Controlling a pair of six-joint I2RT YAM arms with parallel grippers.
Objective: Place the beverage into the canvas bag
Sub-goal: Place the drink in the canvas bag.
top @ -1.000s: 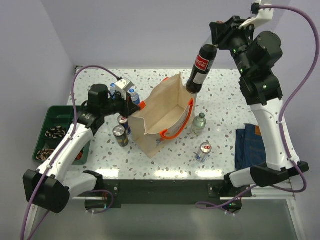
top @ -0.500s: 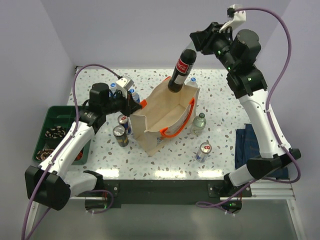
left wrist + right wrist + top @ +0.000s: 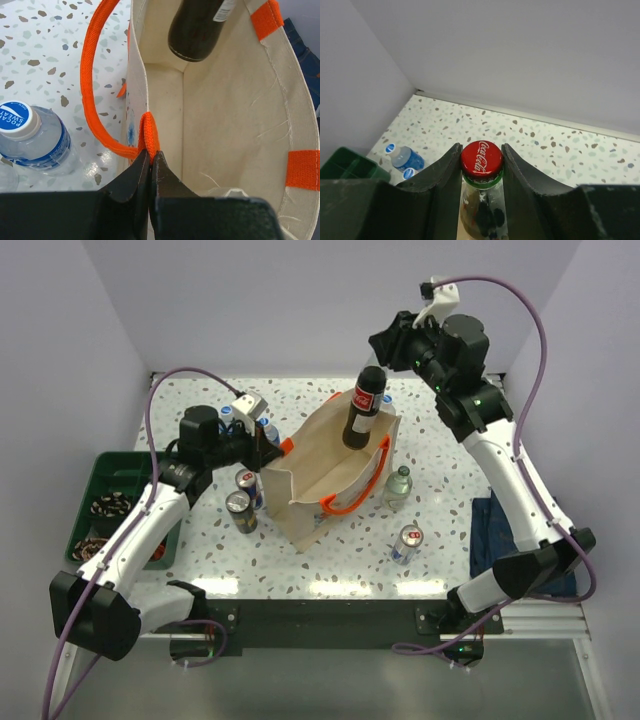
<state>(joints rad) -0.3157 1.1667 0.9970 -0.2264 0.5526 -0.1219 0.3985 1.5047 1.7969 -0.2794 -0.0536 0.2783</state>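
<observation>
Nearest the arm bases, well below the right pincer (image 3: 481,152), a slim can (image 3: 408,543) sits on the speckled table (image 3: 450,440). Folded denim (image 3: 497,530) lies to its outer side. A clear bottle (image 3: 398,487) stands upright just beside the bag.

Two metal cans (image 3: 240,508) stand under the left pincer (image 3: 151,154), close against the bag wall, and a green tray (image 3: 115,480) lies well off to its outer side.

The left pincer is pinched tight on the rim of the canvas bag (image 3: 220,130), right over an orange strap (image 3: 149,132). The bag is boxy, of coarse beige weave with loose threads inside. An orange handle (image 3: 89,85) loops outside its wall and leaves the mouth unobstructed.

A blue-labelled water bottle (image 3: 35,140) with a white cap stands beside this pincer.

Farther back, the right pincer clamps the red cap (image 3: 481,161) of the cola bottle (image 3: 360,415) between dark fingers (image 3: 442,172). The bottle hangs upright beneath it, with its dark rounded base (image 3: 196,32) down in the bag's open mouth, clear of the floor.
</observation>
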